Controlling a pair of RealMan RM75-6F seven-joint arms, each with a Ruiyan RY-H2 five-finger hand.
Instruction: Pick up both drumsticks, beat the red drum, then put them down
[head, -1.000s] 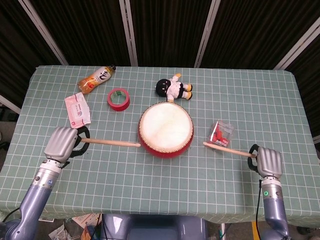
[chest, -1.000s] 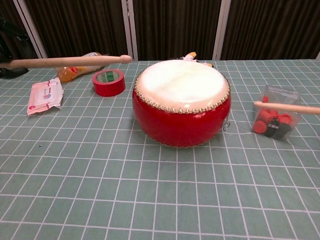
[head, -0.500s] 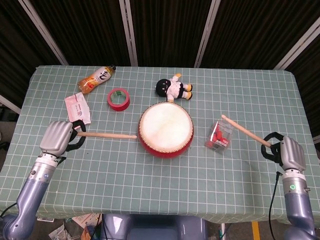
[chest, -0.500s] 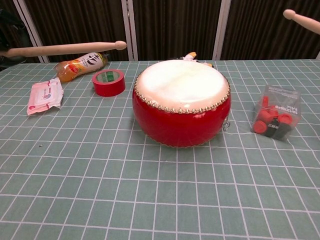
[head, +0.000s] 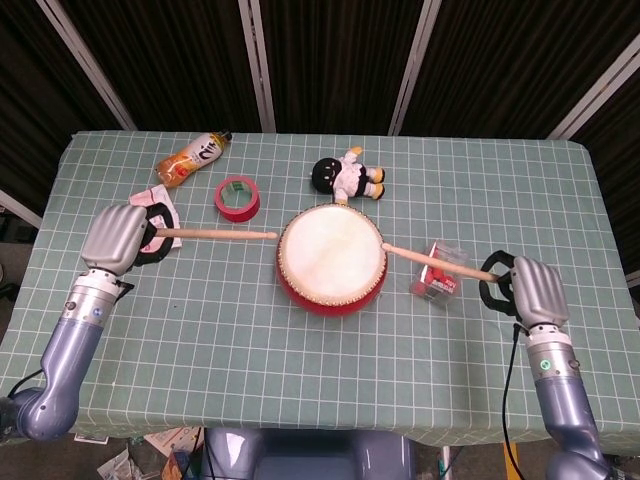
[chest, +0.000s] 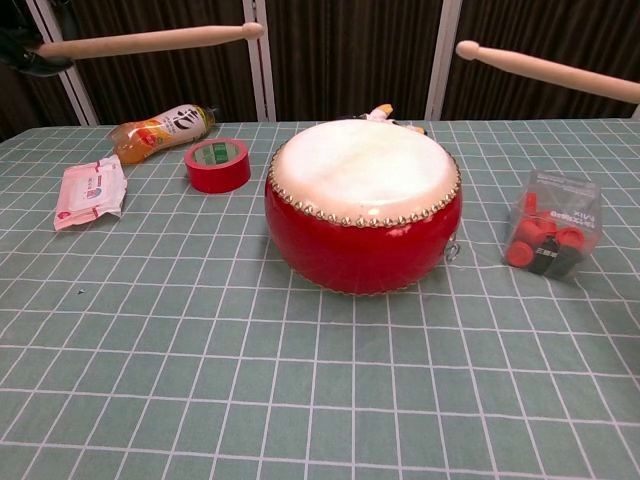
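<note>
- From the head camera, my left hand (head: 118, 236) is clenched around the butt of the left drumstick (head: 215, 234), which runs from that hand toward the red drum (head: 331, 259); its tip stops just short of the drum's rim.
- My right hand (head: 530, 292) grips the right drumstick (head: 435, 262) by its end, and the stick reaches away from the hand across a clear packet of red and black pieces (head: 439, 274) to end at the drum's near edge. I cannot tell from here whether the tip touches the skin.
- The drum sits on the green checked tablecloth (head: 330, 370) between my two hands.
- A pink tissue pack (head: 160, 207) lies just beyond my left hand, partly hidden by it. Further off are an orange drink bottle (head: 192, 157), a red tape roll (head: 237, 198) and a small doll (head: 345, 176) past the drum.
- From the chest camera, only the black fingers of my left hand show, at the top-left corner; my right hand is out of the frame, but both sticks enter it.
- The left drumstick (chest: 150, 40) hangs in the air, well above the cloth, its tip short of the drum (chest: 362, 205).
- The right drumstick (chest: 545, 69) is also raised, its rounded tip clear above the drumhead.
- The bottle (chest: 163, 130), tape roll (chest: 217, 164), tissue pack (chest: 91, 189) and packet (chest: 553, 225) rest on the cloth (chest: 300, 400).
</note>
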